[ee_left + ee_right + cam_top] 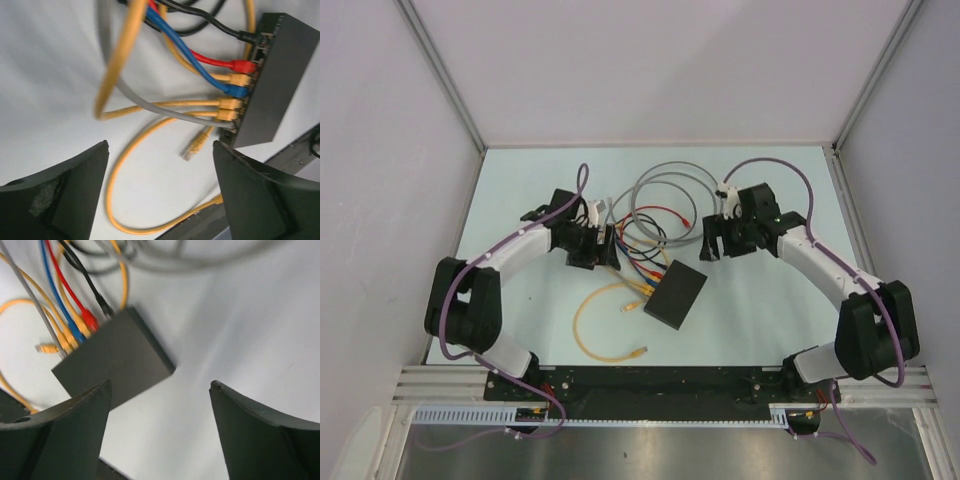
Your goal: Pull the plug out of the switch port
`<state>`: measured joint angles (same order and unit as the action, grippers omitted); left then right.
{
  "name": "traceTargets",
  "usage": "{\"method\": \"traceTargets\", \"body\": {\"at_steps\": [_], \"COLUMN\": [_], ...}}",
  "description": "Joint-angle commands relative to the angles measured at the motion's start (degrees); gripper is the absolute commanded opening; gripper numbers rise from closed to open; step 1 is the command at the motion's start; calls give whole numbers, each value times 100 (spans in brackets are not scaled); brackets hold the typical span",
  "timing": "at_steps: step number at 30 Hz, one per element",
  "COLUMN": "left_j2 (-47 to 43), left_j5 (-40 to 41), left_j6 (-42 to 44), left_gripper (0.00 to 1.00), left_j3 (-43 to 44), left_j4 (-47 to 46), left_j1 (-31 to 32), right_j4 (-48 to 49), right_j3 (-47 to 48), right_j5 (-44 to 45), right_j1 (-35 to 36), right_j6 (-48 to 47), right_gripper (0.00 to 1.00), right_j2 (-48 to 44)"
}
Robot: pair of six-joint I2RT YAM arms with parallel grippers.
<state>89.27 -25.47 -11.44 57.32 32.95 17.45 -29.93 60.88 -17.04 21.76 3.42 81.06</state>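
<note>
The switch (pixel 675 293) is a flat matte-black box lying on the white table between the arms. Several plugs sit in a row along its left edge: black (pixel 247 36), red (pixel 242 66), blue (pixel 239 91), yellow (pixel 230 104) and grey. My left gripper (pixel 592 248) is open and empty, above the cables to the left of the switch (pixel 280 85). My right gripper (pixel 722 243) is open and empty, above bare table behind and to the right of the switch (pixel 115 365). In the wrist views, both the left gripper (pixel 160 145) and the right gripper (pixel 160 384) have their jaws wide apart.
A loose yellow cable (pixel 588 320) curls on the table left of the switch, one free plug (pixel 194 147) near the switch's corner. Grey cable loops (pixel 665 195) lie behind the switch. White walls enclose the table on three sides.
</note>
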Motion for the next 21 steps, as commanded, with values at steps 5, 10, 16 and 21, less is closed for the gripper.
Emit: {"method": "traceTargets", "body": {"at_steps": [5,10,16,21], "left_j2": [-270,221,406,336], "left_j5": [579,395,-80,-159], "left_j6": [-165,-419,-1104,-1343], "left_gripper": [80,66,46,38], "left_j3": [-62,148,-326,-669], "left_j4": [-656,-614,-1273,-1475], "left_j1": [-234,-251,-225,-111], "right_j4": [30,611,655,884], "right_j3": [-727,-727,-622,-139], "right_j5": [-1283,-1757,-1794,-2023], "right_j1": [-286,-251,-172,-269], "right_j6": [1134,1590,1644,1838], "right_gripper": [71,53,42,38], "right_j2": [604,1140,1737,2238]}}
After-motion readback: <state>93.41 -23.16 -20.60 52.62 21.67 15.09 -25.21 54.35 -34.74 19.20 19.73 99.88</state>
